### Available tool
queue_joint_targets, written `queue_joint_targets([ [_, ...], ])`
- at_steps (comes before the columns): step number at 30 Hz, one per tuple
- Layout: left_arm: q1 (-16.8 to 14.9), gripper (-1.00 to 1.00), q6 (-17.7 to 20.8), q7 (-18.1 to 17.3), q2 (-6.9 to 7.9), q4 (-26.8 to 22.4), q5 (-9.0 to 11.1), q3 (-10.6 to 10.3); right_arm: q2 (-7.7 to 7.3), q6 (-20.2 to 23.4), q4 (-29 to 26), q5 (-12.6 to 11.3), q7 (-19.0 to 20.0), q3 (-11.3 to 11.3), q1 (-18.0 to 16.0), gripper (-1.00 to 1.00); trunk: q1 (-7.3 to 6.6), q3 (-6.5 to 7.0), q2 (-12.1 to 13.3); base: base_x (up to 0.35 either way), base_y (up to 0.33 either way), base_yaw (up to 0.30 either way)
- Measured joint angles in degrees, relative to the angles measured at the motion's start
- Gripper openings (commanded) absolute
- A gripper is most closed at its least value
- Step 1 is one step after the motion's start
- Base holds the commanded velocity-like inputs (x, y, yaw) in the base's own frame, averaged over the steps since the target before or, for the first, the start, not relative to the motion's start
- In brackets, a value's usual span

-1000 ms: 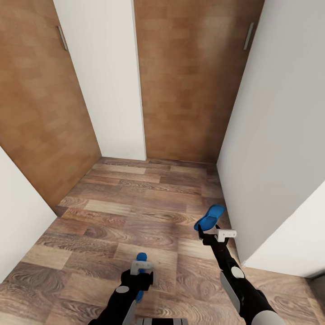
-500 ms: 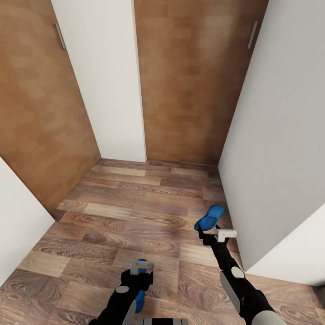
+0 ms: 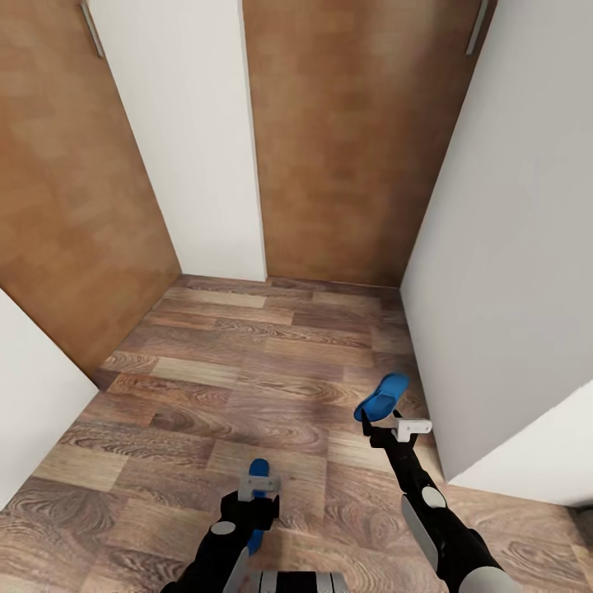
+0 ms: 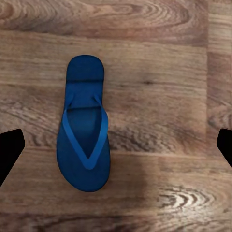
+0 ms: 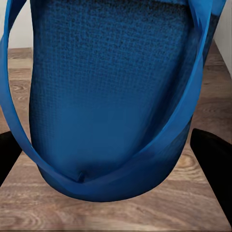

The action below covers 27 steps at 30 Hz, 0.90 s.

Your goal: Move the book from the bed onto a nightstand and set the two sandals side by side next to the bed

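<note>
Wood-plank floor (image 3: 247,371) fills the lower frame, hemmed in by white walls (image 3: 511,247), with one brown door (image 3: 58,206) at upper left and another door (image 3: 338,140) straight ahead at top centre. Low and left of centre, the left tool (image 3: 257,487) hangs over one blue sandal (image 4: 83,126), which lies flat on the planks, strap up; in the left wrist view the dark fingertips (image 4: 9,152) stand wide apart at either edge, clear of it. Over to lower right, the right tool (image 3: 372,422) is clamped on the second sandal (image 3: 381,395), held up off the floor beside the white wall.
</note>
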Motion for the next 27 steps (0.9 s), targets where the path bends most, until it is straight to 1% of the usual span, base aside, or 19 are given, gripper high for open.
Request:
queue_joint_targets([
  [15, 0.0, 1.0, -0.01, 0.0, 0.0, -0.02, 0.0, 0.01, 0.01, 0.0, 0.0, 0.0, 0.0, 0.0, 0.0, -1.0, 0.39, -3.33, -0.2, 0.0, 0.0, 0.0],
  [17, 0.0, 1.0, 0.0, 0.0, 0.07, -0.25, 0.03, 0.08, 0.02, 0.0, -0.01, 0.01, 0.01, 0.0, 0.0, -1.0, 0.38, -3.33, -0.21, 0.0, 0.0, 0.0],
  [20, -0.01, 1.0, 0.2, -0.1, 1.03, -4.72, 0.17, 0.32, 0.02, 0.0, -0.01, 0.01, -0.01, 0.0, -0.01, -1.0, 0.38, -3.33, -0.21, 0.0, 0.0, 0.0],
  [22, -0.01, 1.0, 0.5, -0.24, 1.84, -8.5, 0.74, 0.35, 0.02, 0.0, 0.04, -0.01, 0.0, 0.0, -0.01, -1.0, 0.38, -3.33, -0.21, 0.0, 0.0, 0.0],
  [25, 0.0, 1.0, 1.91, -0.39, 2.49, -11.02, 3.13, 0.46, -0.01, 0.0, 0.07, -0.05, 0.0, 0.01, 0.0, -1.0, 0.38, -3.33, -0.21, 0.0, 0.0, 0.0],
  [26, -0.03, 1.0, 3.15, -0.44, 2.69, -11.55, 3.96, 0.47, -0.01, 0.0, 0.07, -0.07, -0.01, 0.0, 0.0, -1.0, 0.38, -3.33, -0.21, 0.0, 0.0, 0.0],
  [27, -0.11, 1.0, 5.84, -0.89, 3.01, -12.6, 4.75, 0.46, -0.01, 0.0, 0.08, -0.07, -0.01, 0.0, 0.0, -1.0, 0.38, -3.33, -0.21, 0.0, 0.0, 0.0],
])
